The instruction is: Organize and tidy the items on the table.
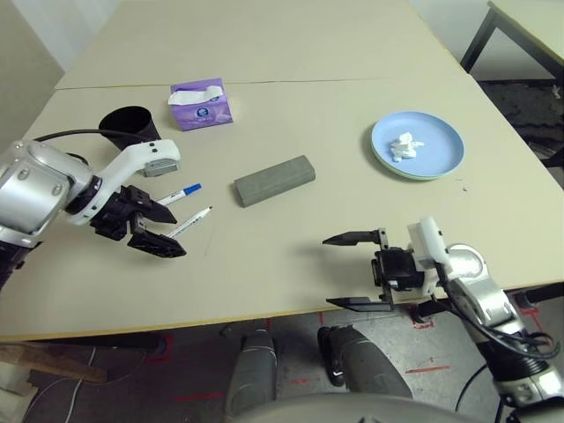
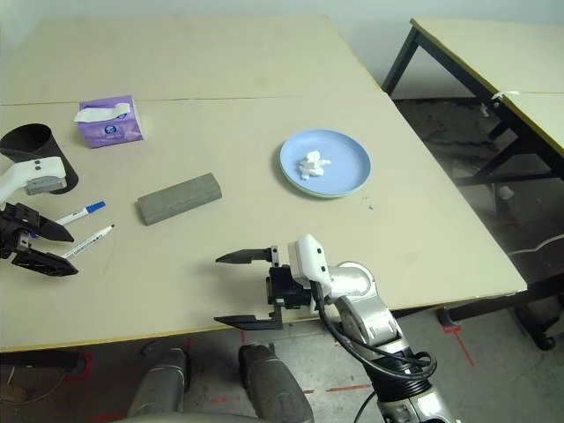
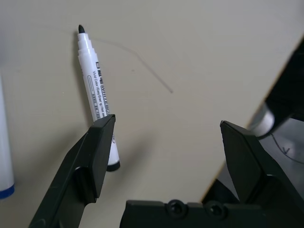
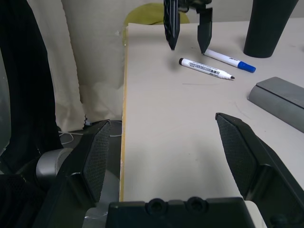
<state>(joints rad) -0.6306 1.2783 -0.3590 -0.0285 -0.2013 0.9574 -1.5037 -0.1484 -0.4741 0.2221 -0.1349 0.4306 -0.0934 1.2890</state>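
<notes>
Two white pens lie on the table [image 1: 291,132] at its left: one with a blue cap [image 1: 181,195] and one with a black tip [image 1: 191,221]. My left gripper [image 1: 176,233] hovers open just beside the black-tipped pen [image 3: 97,95], nothing between its fingers. A grey glasses case [image 1: 274,180] lies mid-table. The black cup [image 1: 130,126] stands at the left rear. On the right, a pale blue plate [image 1: 441,145] holds crumpled white tissue [image 1: 406,146]. My right gripper [image 1: 328,270] is open and empty at the table's near edge, pointing left.
A purple tissue box [image 1: 202,103] stands behind the case, near the seam. A separate table [image 2: 493,53] stands to the right. The right wrist view looks along the near edge toward the left gripper [image 4: 187,28] and the pens [image 4: 206,69].
</notes>
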